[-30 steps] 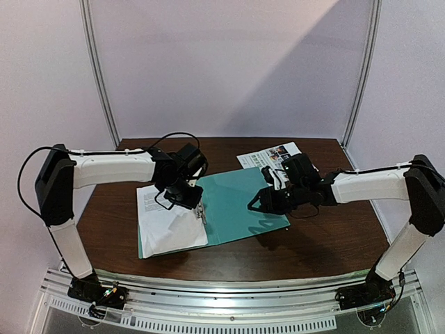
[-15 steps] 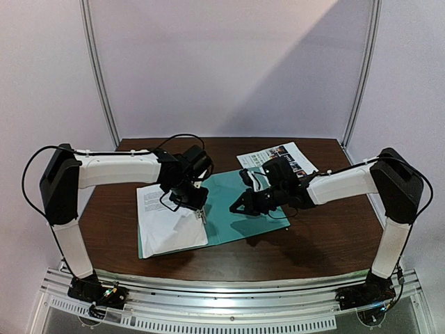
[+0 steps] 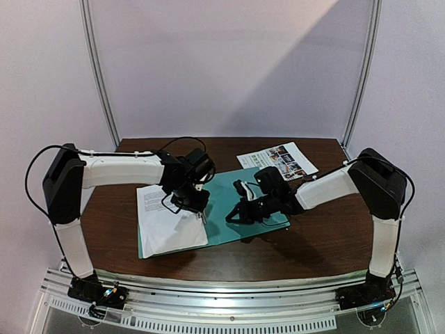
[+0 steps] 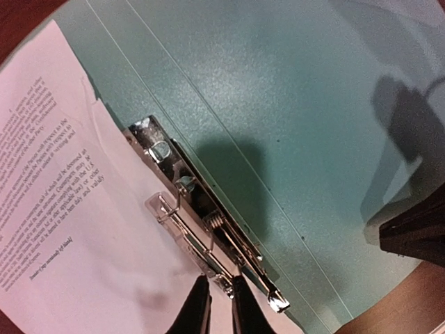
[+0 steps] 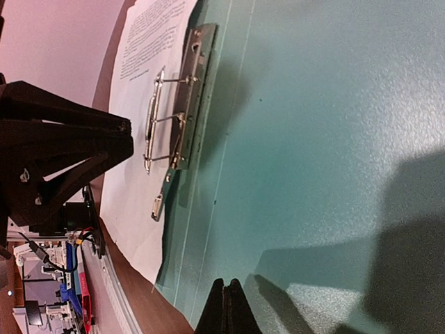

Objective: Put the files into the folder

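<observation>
The folder (image 3: 222, 188) lies open on the desk (image 3: 327, 229). The plain text sheet (image 3: 167, 219) rests on its left half, one edge reaching the clip (image 4: 198, 223) at the spine. I judge that sheet placed but perhaps not yet clipped. The photo sheet (image 3: 278, 156) lies outside on the desk, just past the folder's far right corner, so it is left to do. My left gripper (image 4: 221, 309) sits at the clip's near end with its fingers almost together. I cannot tell whether it pinches the wire. My right gripper (image 5: 226, 306) hovers over the folder's right half, pressed together and empty.
</observation>
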Robot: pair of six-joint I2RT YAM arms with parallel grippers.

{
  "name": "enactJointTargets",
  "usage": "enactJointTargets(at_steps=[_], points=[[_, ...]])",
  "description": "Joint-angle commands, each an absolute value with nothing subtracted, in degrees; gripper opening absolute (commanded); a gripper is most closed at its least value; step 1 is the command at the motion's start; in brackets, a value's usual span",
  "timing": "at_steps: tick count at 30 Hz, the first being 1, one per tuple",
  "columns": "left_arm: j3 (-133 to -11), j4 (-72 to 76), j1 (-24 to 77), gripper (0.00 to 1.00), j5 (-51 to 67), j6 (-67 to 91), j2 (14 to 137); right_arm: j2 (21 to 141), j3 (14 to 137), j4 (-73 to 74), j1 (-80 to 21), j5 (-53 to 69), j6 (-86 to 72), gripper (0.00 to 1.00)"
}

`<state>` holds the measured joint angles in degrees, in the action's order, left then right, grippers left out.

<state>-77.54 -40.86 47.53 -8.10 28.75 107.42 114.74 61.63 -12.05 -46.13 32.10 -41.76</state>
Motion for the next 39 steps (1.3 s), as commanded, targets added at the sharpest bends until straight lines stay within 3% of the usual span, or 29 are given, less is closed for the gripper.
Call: enactJointTargets(at_steps=[1, 29, 39], points=[[-78.66, -40.98, 48.52, 0.12, -7.78, 29.27, 109.39, 116.06, 59.51, -12.48, -46.50, 31.92, -41.28, 0.00], [-85.05, -44.90, 47.20, 0.09, -13.18, 27.31, 113.73, 116.06, 53.81, -13.48, -46.56, 31.91, -41.31, 0.00], [-86.21, -47.85, 47.90, 0.19, -13.48, 29.26, 110.06, 116.45, 53.80, -14.06, -46.53, 32.07, -41.75, 0.00]])
